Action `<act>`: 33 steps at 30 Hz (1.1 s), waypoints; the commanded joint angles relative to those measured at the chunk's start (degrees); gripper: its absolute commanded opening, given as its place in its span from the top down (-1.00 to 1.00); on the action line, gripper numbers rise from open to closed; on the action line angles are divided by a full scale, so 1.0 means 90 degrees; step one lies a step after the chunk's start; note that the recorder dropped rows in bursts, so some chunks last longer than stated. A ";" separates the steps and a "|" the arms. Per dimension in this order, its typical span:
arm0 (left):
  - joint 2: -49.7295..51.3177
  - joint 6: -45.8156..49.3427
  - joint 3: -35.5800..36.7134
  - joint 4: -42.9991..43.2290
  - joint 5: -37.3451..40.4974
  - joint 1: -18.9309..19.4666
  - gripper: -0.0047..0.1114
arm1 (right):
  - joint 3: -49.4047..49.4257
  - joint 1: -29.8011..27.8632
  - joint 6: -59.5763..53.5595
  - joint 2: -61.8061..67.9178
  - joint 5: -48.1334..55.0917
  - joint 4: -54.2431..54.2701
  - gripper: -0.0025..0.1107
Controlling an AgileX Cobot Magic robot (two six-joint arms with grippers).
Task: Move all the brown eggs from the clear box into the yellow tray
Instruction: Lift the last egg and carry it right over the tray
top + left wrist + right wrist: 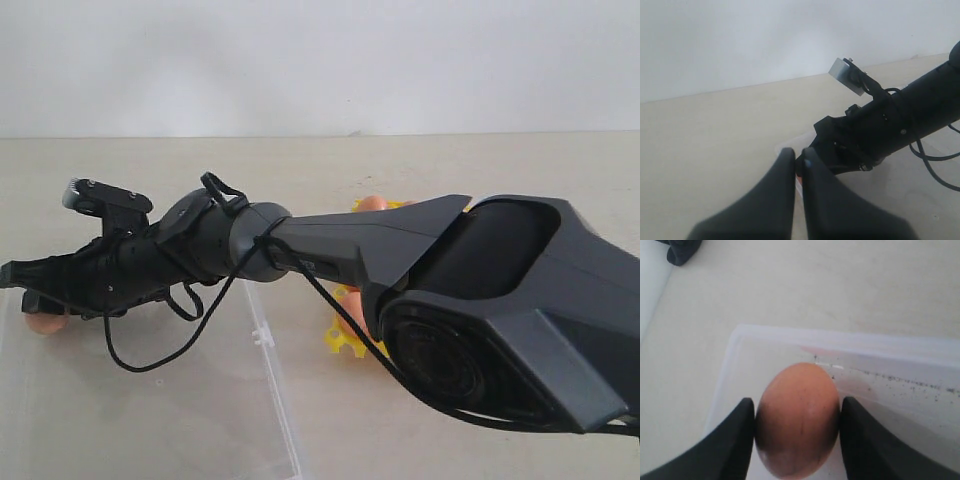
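My right arm reaches across to the left side of the exterior view, over the clear box (270,400). My right gripper (797,407) is shut on a brown egg (797,417): both fingers press its sides just above the box floor, near a corner of the clear box (840,337). From outside, that brown egg (45,322) peeks out under the right gripper (30,290). The yellow tray (345,345) is mostly hidden behind the arm, with brown eggs (372,203) showing in it. My left gripper (798,156) is shut with nothing in it, held high and well away from the box.
A black cable (150,365) hangs in a loop from the right arm over the box. The right arm's big housing (500,320) fills the right of the exterior view. Beige tabletop (120,160) runs back to a white wall.
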 commanded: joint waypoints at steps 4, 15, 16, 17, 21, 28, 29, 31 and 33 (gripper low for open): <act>-0.0017 -0.0003 0.0023 -0.0045 -0.0050 -0.0019 0.85 | -0.0018 -0.0016 0.0001 0.0011 0.0046 -0.0044 0.96; -0.0017 -0.0003 0.0023 -0.0045 -0.0050 -0.0019 0.85 | -0.0004 -0.0016 0.0006 -0.0219 -0.0047 -0.0044 0.96; -0.0017 -0.0003 0.0023 -0.0045 -0.0050 -0.0019 0.85 | -0.0004 -0.0001 0.0006 -0.0274 -0.0150 -0.0044 0.96; -0.0017 -0.0003 0.0023 -0.0045 -0.0050 -0.0019 0.85 | -0.0004 0.0011 0.0023 -0.0330 -0.0265 -0.0044 0.96; -0.0017 -0.0003 0.0023 -0.0045 -0.0050 -0.0019 0.85 | 0.0035 0.0057 0.0339 -0.0549 -0.0622 -0.0145 0.96; -0.0017 -0.0003 0.0023 -0.0045 -0.0050 -0.0019 0.85 | 0.0035 0.0063 0.2373 -0.0759 -0.0327 -0.2927 0.96; -0.0017 -0.0003 0.0023 -0.0045 -0.0050 -0.0019 0.85 | 0.0035 0.0063 0.2731 -0.0809 -0.0195 -0.3655 0.96; -0.0017 -0.0003 0.0023 -0.0045 -0.0050 -0.0019 0.85 | 0.0035 0.0094 0.3493 -0.0922 0.0245 -0.5205 0.96; -0.0017 -0.0003 0.0023 -0.0045 -0.0050 -0.0019 0.85 | 0.0035 0.0202 0.3835 -0.1086 0.0613 -0.6501 0.96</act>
